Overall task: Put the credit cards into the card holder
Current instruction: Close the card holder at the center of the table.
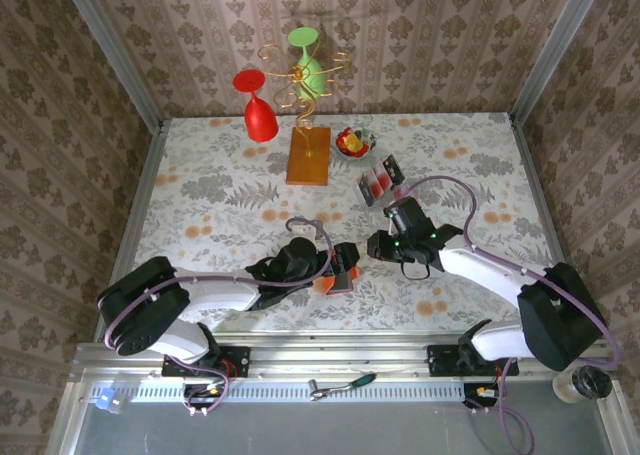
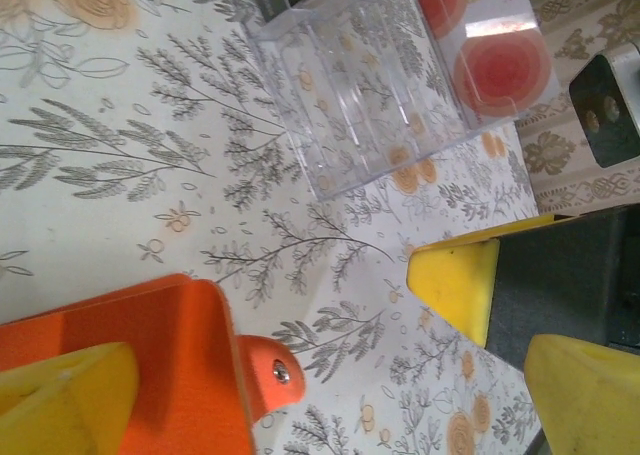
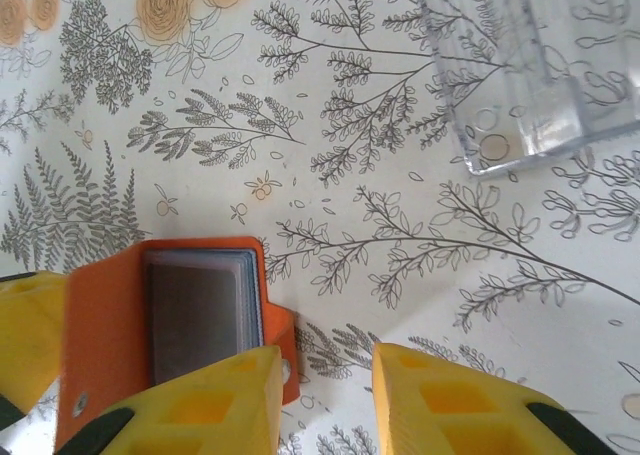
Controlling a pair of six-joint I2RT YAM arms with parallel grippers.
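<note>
Floral table [image 1: 200,195] bearing card holder [image 3: 105,315], clear tray [image 2: 370,85]

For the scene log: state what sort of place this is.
Likely a staged robot test booth, not a home: wallpapered panels box in a floral table, with a left arm and right arm bolted to a rail.

**High view, two close ones**

The top camera looks down from behind both arms over the whole table [image 1: 200,200]. Wrist cameras sit close above it, looking past the left gripper [image 2: 280,345] and right gripper [image 3: 325,400]. Both share the card holder [image 3: 100,305] beside them and the clear tray [image 3: 530,65] ahead.
</note>
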